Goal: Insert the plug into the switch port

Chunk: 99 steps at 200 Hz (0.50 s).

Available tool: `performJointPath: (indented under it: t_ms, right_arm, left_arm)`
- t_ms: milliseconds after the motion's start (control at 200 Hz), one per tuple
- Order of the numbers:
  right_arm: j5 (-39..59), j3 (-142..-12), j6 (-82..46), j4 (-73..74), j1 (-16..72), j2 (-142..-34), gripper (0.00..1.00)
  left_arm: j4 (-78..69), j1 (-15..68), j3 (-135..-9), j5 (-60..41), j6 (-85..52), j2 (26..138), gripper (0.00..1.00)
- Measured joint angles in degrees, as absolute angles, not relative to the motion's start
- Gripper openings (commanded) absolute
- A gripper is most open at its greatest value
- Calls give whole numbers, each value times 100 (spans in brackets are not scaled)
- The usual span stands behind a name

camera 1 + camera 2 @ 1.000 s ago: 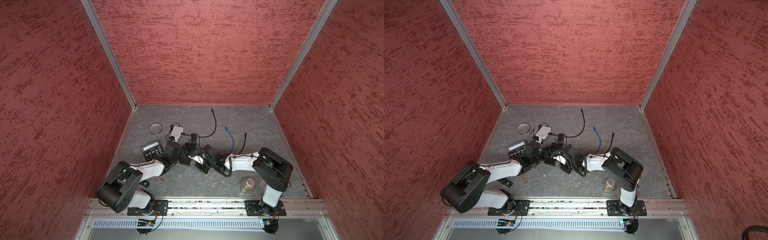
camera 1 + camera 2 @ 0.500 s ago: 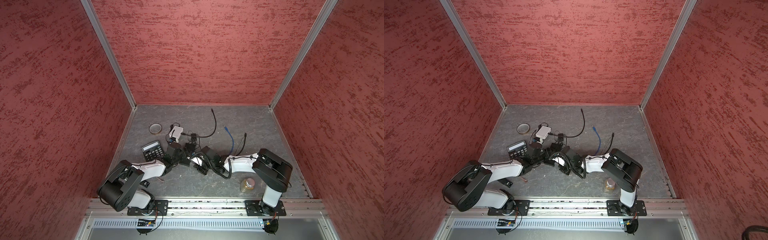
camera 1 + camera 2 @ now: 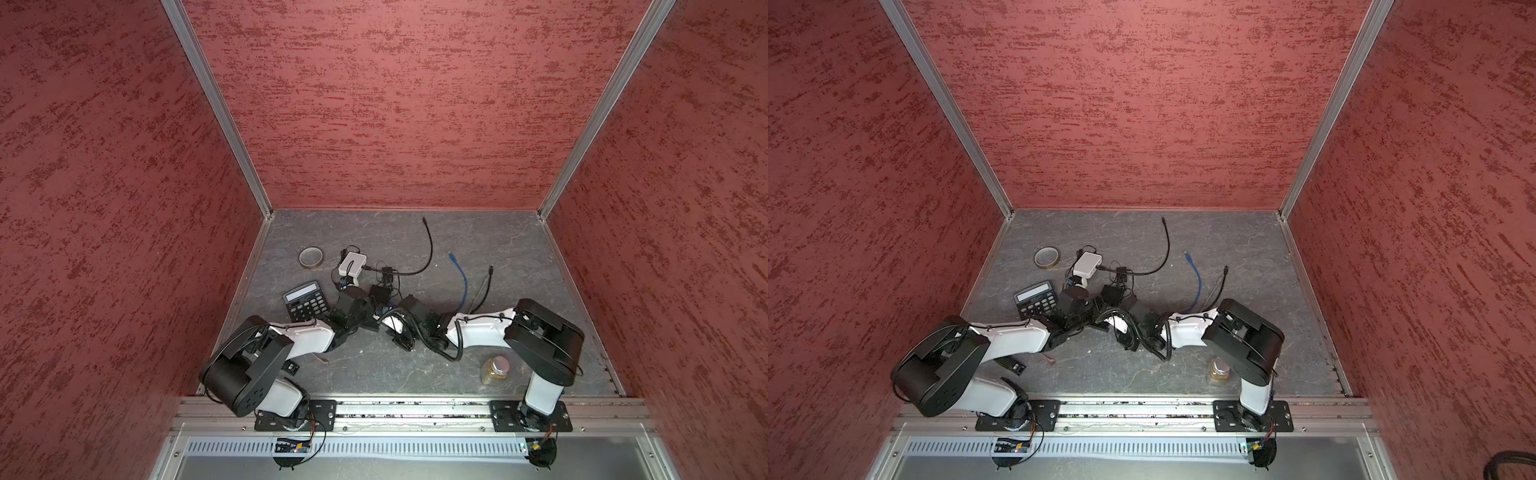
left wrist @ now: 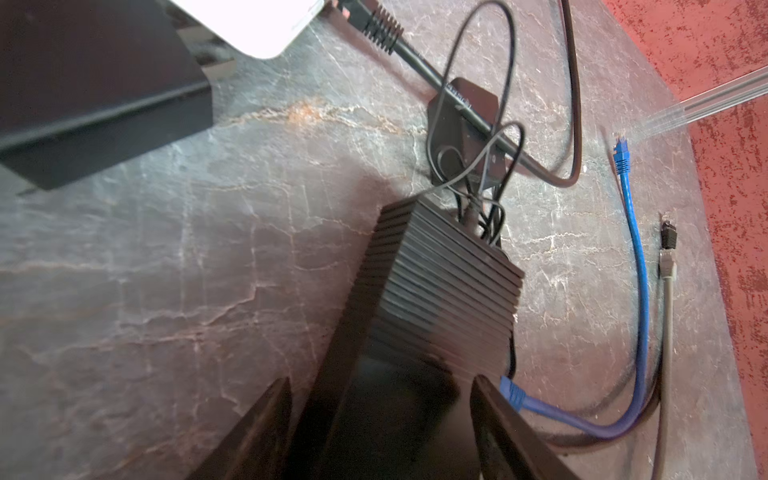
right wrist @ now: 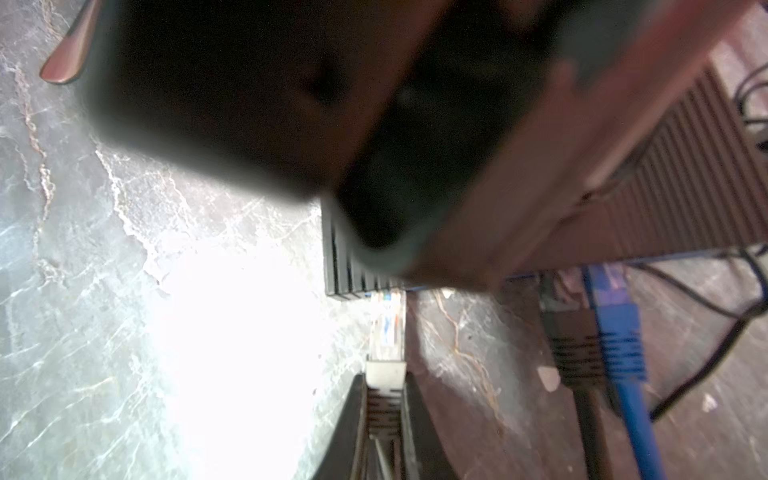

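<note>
The black ribbed switch (image 4: pixel 449 282) lies on the grey floor, also seen in both top views (image 3: pixel 380 294) (image 3: pixel 1112 294). My left gripper (image 4: pixel 380 380) is closing on the switch, one finger along each of its long sides. My right gripper (image 5: pixel 384 380) is shut on the plug (image 5: pixel 385 332), a clear connector with a pale boot. The plug's tip meets the switch's port face (image 5: pixel 353 286); how deep it sits is hidden by the blurred left gripper. A blue cable (image 4: pixel 513 392) and a black cable (image 5: pixel 577 357) are plugged into the switch beside it.
A white box (image 3: pixel 352 264), calculator (image 3: pixel 305 300) and tape roll (image 3: pixel 311 257) lie left of the switch. A black adapter (image 4: pixel 463 124) with thin wires sits behind it. Loose blue (image 4: pixel 622 153) and grey (image 4: pixel 667 270) cable ends lie to the right. A jar (image 3: pixel 494 370) stands near the right arm.
The right gripper with the plug has edged slightly toward the switch. The left gripper stays around the switch.
</note>
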<state>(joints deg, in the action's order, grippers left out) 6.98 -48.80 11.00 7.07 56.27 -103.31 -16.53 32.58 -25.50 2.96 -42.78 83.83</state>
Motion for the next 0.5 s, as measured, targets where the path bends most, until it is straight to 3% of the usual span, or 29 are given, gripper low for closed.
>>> performJointPath:
  t_ms: [496]
  right_arm:
    - [316,-5072,961,445,5730,-10331,7]
  left_arm:
    - [-1903,3409,-2679,631,-4307,8696,64]
